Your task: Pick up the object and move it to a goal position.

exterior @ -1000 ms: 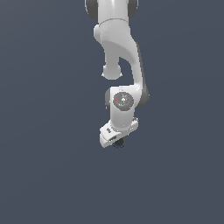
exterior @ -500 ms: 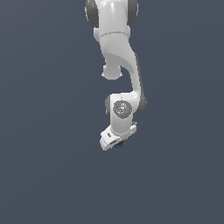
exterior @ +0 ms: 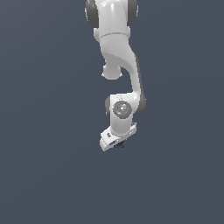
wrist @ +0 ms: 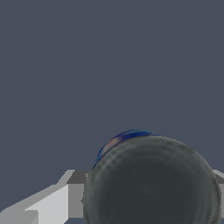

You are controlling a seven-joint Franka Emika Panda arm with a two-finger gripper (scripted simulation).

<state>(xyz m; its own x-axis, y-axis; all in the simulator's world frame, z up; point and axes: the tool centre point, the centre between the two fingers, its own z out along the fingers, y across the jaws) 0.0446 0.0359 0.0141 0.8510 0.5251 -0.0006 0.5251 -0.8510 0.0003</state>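
In the exterior view the white arm reaches down the picture, and its gripper (exterior: 116,142) points away from the camera. A sliver of the object (exterior: 120,145), small, dark and bluish, peeks out from under the hand. In the wrist view the object (wrist: 151,186) is a large blackish round form with a blue rim, sitting between the two grey-white fingers (wrist: 59,202). Each finger meets one side of it, so the gripper is shut on it. Most of the object is hidden by the hand in the exterior view.
A plain, uniform dark grey-blue ground (exterior: 48,131) surrounds the arm in both views. No other object, edge or marker shows.
The hand and the wrist joint have drifted slightly down the exterior picture, most of that before the last half second. The object stays in the fingers.
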